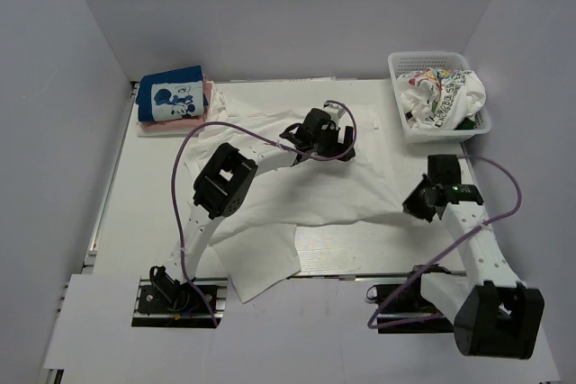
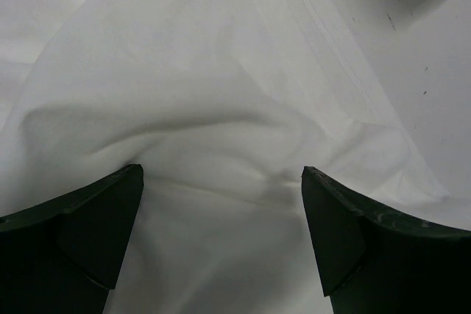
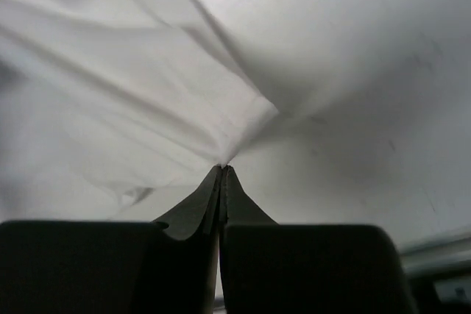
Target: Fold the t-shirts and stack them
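The right pincer point(image 3: 222, 170) is pressed together on a pulled-up point of the white shirt point(image 3: 132, 86), with the cloth fanning away from the tips in taut creases. From above, this pincer point(image 1: 416, 209) sits toward 4 o'clock on the table point(image 1: 135, 204), at the end of a narrow tongue of cloth drawn out to it. The left pincer point(image 2: 221, 174) is spread wide, its two dark fingers point(image 2: 96, 218) over a soft dip in the same shirt; whether the tips touch the cloth cannot be told. In the overhead view it point(image 1: 335, 139) hangs above the shirt's far part, near 12 o'clock.

The white shirt point(image 1: 297, 186) lies open and rumpled across the middle of the table, its long axis running roughly from 10 o'clock to 4 o'clock. One flap reaches the near edge at 7 o'clock. Which end is the collar cannot be made out.

At 10 o'clock the blue shirt point(image 1: 171, 96) lies folded, mouse panel up, its long side running about 9 to 3, on top of the pink shirt point(image 1: 175, 127). At 2 o'clock a basket point(image 1: 427, 58) holds the crumpled printed shirt point(image 1: 441, 92).

The table is white; plain pale walls point(image 1: 270, 6) close it in on three sides.
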`<action>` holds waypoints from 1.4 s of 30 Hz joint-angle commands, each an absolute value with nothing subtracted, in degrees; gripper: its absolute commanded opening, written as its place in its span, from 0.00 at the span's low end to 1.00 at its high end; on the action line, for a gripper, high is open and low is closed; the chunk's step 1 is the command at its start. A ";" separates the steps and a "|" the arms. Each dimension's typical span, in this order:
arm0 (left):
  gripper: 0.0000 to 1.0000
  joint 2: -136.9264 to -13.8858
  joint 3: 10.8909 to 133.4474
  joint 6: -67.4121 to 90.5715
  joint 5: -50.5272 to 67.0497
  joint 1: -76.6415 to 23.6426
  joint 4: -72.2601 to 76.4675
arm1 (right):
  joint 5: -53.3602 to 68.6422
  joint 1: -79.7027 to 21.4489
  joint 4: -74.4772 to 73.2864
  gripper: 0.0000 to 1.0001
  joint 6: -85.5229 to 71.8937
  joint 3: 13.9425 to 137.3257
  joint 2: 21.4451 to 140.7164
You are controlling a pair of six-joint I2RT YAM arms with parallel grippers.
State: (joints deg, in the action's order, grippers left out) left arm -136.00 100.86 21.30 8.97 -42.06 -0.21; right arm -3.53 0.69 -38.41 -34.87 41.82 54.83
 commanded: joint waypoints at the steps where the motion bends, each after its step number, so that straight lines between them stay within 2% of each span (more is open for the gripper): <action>1: 1.00 -136.15 97.38 20.92 5.54 -40.78 -11.25 | -12.46 1.49 -51.41 0.00 -43.14 37.61 58.01; 2: 1.00 -136.14 97.38 20.92 5.54 -40.78 -11.25 | -13.61 1.41 -52.03 0.09 -43.50 38.92 58.18; 3: 1.00 -136.14 97.38 20.92 5.54 -40.78 -11.25 | -13.88 1.41 -51.42 0.09 -43.68 40.94 57.75; 6: 1.00 -134.92 97.38 20.39 5.54 -40.78 -11.25 | -12.57 1.23 -47.91 0.53 -41.93 45.16 55.11; 7: 1.00 -134.91 97.38 19.69 5.54 -40.78 -11.25 | -10.92 1.23 -45.81 0.60 -41.66 46.22 54.06; 8: 1.00 -134.30 97.38 19.69 5.54 -40.78 -11.25 | -10.55 1.14 -45.01 0.90 -39.31 46.67 53.88; 16: 1.00 -129.83 101.87 17.23 8.35 -41.30 -14.23 | -3.25 0.97 -39.56 0.90 -37.18 44.22 57.20; 21: 1.00 -117.99 98.10 18.79 5.37 -41.31 -20.29 | -0.36 1.05 -35.77 0.90 -37.71 41.66 59.50; 24: 1.00 -109.80 87.57 24.75 4.22 -40.78 -23.03 | 2.45 1.06 -33.32 0.90 -37.35 39.99 60.64; 27: 1.00 -97.24 70.29 30.91 -0.51 -40.78 -26.18 | 4.82 1.05 -31.73 0.87 -37.00 38.24 62.13; 31: 1.00 -83.61 56.63 41.56 -5.71 -40.78 -36.37 | 5.45 1.23 -31.73 0.72 -36.48 37.09 63.28; 32: 1.00 -78.54 51.47 43.14 -4.67 -40.78 -39.43 | 5.19 1.23 -31.64 0.69 -36.56 36.48 63.28; 36: 1.00 -67.80 41.50 47.98 4.97 -41.84 -44.28 | 3.79 1.32 -32.18 0.68 -36.04 34.90 62.58; 42: 1.00 -61.44 34.20 49.75 18.70 -42.36 -46.84 | 2.37 1.41 -28.22 0.68 -37.18 35.33 65.12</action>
State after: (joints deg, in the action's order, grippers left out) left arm -64.01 35.44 46.89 9.54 -41.60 -44.86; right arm 3.09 1.13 -31.77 -37.06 34.68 64.12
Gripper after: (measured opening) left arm 0.995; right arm 0.678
